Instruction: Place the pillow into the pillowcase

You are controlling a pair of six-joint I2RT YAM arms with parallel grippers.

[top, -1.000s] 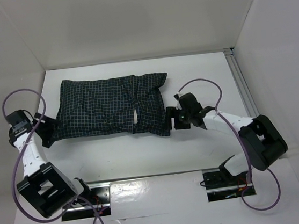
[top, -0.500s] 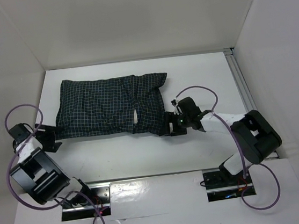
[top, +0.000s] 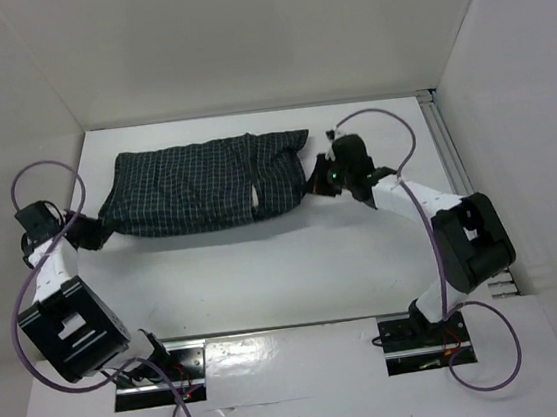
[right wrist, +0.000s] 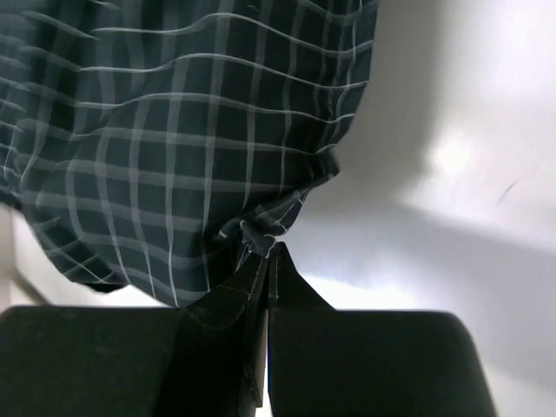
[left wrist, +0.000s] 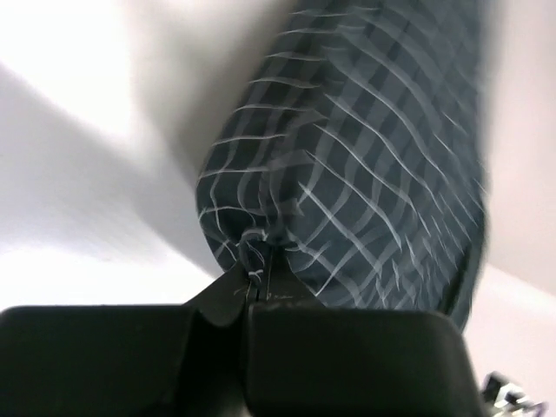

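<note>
The dark checked pillowcase [top: 200, 185] lies stuffed across the table, lifted at both ends. The pillow is hidden inside it; only a pale slit [top: 254, 199] shows through the fabric. My left gripper [top: 93, 233] is shut on the pillowcase's left corner; in the left wrist view the fabric [left wrist: 347, 165] bunches into my closed left gripper [left wrist: 258, 276]. My right gripper [top: 317, 177] is shut on the right corner. The right wrist view shows that corner of cloth [right wrist: 191, 148] pinched in my right gripper [right wrist: 265, 254].
White walls enclose the table on the left, back and right. A metal rail [top: 452, 164] runs along the right edge. Purple cables loop over both arms. Two mounting plates [top: 166, 367] sit at the near edge.
Both grippers closed on the pillowcase's near corners. They then lifted and pulled toward the back, so the case looks stretched and narrower from above.
</note>
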